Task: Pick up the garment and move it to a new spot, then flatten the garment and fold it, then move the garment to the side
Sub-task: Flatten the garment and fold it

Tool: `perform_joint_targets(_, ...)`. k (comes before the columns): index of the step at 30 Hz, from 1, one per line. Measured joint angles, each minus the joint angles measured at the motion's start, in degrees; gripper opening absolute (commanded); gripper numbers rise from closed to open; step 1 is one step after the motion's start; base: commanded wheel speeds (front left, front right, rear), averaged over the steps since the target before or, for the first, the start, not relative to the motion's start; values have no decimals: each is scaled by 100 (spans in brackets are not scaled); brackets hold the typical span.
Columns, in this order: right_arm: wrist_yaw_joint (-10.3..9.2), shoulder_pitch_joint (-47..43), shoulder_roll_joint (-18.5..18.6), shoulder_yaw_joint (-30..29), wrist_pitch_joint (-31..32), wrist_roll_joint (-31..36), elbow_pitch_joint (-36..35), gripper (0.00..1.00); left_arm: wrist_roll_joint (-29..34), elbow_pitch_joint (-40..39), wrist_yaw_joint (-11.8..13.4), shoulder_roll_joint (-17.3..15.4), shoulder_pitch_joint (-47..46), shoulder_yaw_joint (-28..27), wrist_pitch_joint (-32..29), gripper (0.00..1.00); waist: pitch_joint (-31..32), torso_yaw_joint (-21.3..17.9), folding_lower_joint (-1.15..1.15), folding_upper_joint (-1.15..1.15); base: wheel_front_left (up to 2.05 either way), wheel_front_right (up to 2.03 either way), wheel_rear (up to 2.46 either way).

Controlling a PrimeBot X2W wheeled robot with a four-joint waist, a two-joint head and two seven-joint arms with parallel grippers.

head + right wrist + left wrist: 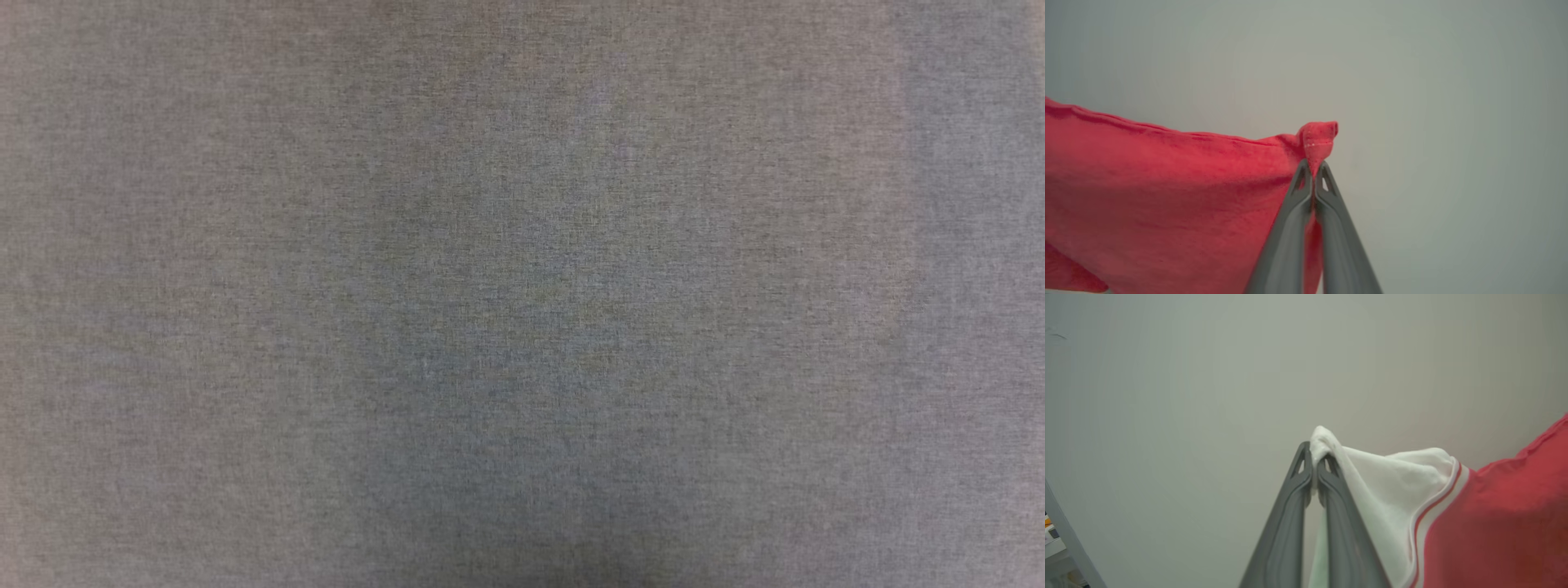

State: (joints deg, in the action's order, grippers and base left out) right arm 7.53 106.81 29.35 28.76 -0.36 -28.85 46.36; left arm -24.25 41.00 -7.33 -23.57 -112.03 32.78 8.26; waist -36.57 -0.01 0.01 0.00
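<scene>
The left gripper (1316,457) is clamped tight, its two long, dark grey, tapering fingers pressed together on a bunched peak of the garment (1494,522). The pinched part is a soft white short sleeve (1392,490) of slightly fuzzy knit. It drapes down to a curved band of red-and-white striped trim (1435,508), beyond which the matte red body begins.

The right gripper (1312,168) is likewise closed, nipping a folded red corner (1318,139) that carries a short line of white stitches. From there the red cloth stretches away in a broad sheet with shallow creases and a hemmed upper edge.

Behind both grips lies a smooth, pale grey-green backdrop (1453,102).

The head view shows a flat grey cloth (522,294) with a fine heathered weave.
</scene>
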Motion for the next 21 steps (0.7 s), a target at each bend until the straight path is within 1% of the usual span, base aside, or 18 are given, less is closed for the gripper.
perform_joint_targets(4,0,-382,-136,305,-270,-229,232,0,-110,237,0,-55,512,241,241,0,68,8,0,0,0,0,0)
perform_joint_targets(8,0,-1045,-231,673,-520,-511,358,0,-275,320,0,-57,1290,438,457,0,243,33,0,0,0,0,0)
perform_joint_targets(11,0,-1602,-224,1012,-676,-750,324,0,-297,250,1,-79,1958,502,572,0,435,53,-1,0,0,0,0)
perform_joint_targets(15,0,-2523,-120,1504,-817,-1135,115,0,-364,-51,30,-156,2994,505,635,0,764,83,-1,0,0,0,0)
perform_joint_targets(19,0,-3431,136,1974,-907,-1458,-234,0,-420,-657,197,-292,4227,433,639,0,1158,110,-1,0,0,0,0)
perform_joint_targets(21,0,-3855,279,2168,-920,-1649,-449,0,-424,-1021,345,-401,4885,394,641,0,1356,121,-1,0,0,0,0)
